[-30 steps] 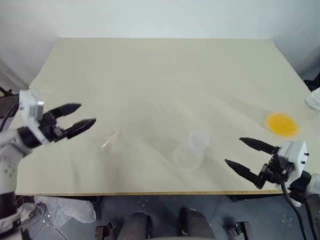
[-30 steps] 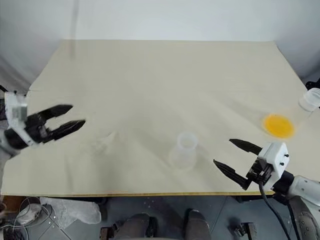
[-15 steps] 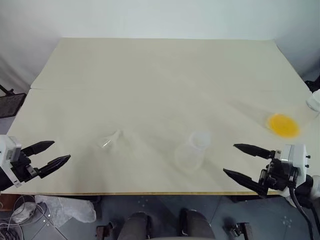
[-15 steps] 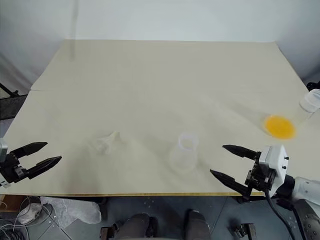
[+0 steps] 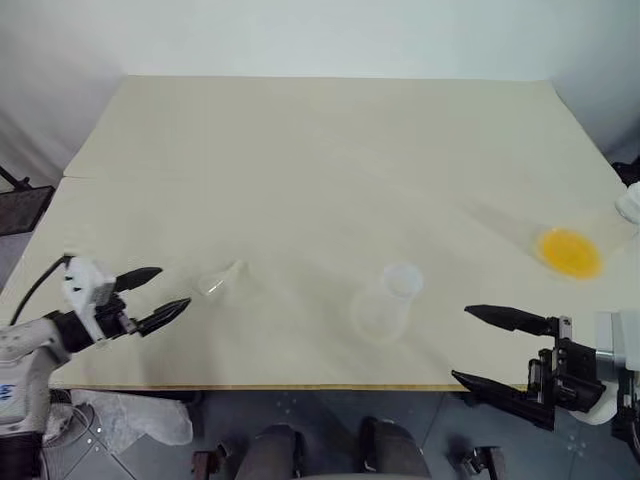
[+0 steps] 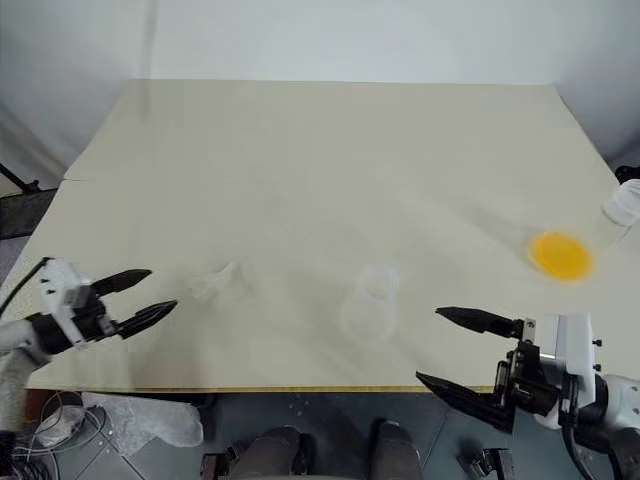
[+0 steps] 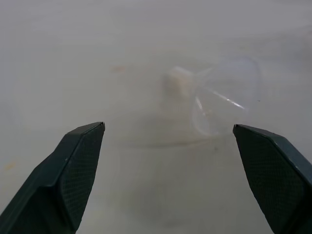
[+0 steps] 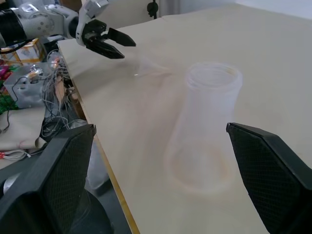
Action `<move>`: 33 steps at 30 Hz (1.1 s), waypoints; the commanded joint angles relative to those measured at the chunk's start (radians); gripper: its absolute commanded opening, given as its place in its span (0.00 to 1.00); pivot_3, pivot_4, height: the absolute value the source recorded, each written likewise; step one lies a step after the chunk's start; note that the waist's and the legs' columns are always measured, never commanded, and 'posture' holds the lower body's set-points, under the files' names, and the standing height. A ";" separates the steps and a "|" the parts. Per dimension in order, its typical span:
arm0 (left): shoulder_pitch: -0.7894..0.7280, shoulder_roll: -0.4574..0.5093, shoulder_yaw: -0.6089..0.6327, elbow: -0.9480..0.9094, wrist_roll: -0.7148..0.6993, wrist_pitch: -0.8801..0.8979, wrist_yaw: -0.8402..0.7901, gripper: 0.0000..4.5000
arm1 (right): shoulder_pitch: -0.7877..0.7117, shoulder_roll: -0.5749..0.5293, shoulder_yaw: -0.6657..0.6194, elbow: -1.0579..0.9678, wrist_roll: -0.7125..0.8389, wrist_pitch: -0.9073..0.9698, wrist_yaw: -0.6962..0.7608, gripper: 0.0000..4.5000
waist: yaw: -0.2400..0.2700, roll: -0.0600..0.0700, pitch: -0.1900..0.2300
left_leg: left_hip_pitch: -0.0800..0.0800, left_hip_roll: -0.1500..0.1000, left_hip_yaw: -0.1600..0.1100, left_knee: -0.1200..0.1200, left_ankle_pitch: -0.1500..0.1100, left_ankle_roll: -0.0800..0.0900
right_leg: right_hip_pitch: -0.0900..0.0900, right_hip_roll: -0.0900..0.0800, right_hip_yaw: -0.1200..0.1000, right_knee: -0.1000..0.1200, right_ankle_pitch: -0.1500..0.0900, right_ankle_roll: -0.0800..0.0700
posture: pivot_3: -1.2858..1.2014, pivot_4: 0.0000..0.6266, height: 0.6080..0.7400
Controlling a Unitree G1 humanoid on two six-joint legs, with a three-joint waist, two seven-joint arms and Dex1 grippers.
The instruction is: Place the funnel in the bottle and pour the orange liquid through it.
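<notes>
The funnel (image 5: 218,282) is a small clear cone lying on its side on the cream table (image 5: 320,150), near the front left. My left gripper (image 5: 172,288) is open just to its left, and the funnel (image 7: 219,97) lies ahead between the spread fingers without touching them. The bottle (image 5: 385,305), a clear flask, stands upright at front centre. My right gripper (image 5: 462,344) is open at the table's front edge, right of the bottle (image 8: 204,126) and apart from it. The orange liquid (image 5: 567,250) shows as a round patch inside a clear container at the far right.
The container's pale neck (image 5: 628,203) reaches the table's right edge. A cloth seam (image 5: 250,180) runs across the table. Cables and boxes (image 8: 29,83) lie on the floor beyond the table's left side.
My left gripper dropped from above the table, swung left and toward the front, then came in close to the funnel. My right gripper drew back toward the front edge, away from the bottle.
</notes>
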 commanded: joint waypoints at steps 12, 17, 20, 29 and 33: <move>-0.233 -0.041 -0.132 0.211 0.088 -0.143 0.006 0.96 | 0.074 0.060 -0.045 -0.068 -0.049 -0.077 -0.051 1.00 | 0.000 0.000 0.000 | 0.000 0.000 0.001 0.000 0.000 0.000 | -0.001 0.001 -0.004 0.002 0.000 0.000 | 0.52 0.24 1.00; -0.247 -0.023 -0.138 0.213 0.064 -0.113 -0.040 0.67 | 0.124 0.081 -0.075 -0.062 -0.044 -0.112 -0.024 1.00 | 0.000 0.000 0.000 | 0.000 0.000 0.001 0.000 0.000 0.000 | -0.001 0.001 -0.004 0.002 0.000 0.000 | 0.52 0.24 1.00; -0.257 -0.017 -0.143 0.221 0.067 -0.110 -0.066 0.45 | 0.142 0.090 -0.084 -0.056 -0.046 -0.132 -0.012 1.00 | 0.000 0.000 0.000 | 0.000 0.001 0.001 0.000 0.000 0.000 | -0.001 0.002 -0.004 0.002 0.000 0.000 | 0.52 0.24 1.00; -0.307 0.000 -0.151 0.212 0.058 -0.080 -0.110 0.01 | 0.151 0.089 -0.088 -0.038 -0.043 -0.166 0.008 1.00 | 0.000 0.000 0.000 | 0.000 0.001 0.001 0.001 0.000 0.000 | -0.001 0.002 -0.004 0.002 0.000 0.000 | 0.52 0.24 1.00; -0.375 0.004 -0.173 0.179 0.045 -0.027 -0.142 0.01 | 0.151 0.089 -0.083 -0.030 -0.043 -0.179 0.025 1.00 | 0.003 0.000 0.000 | 0.000 0.000 0.001 0.001 0.000 0.001 | -0.001 0.002 -0.004 0.002 0.000 0.000 | 0.52 0.24 1.00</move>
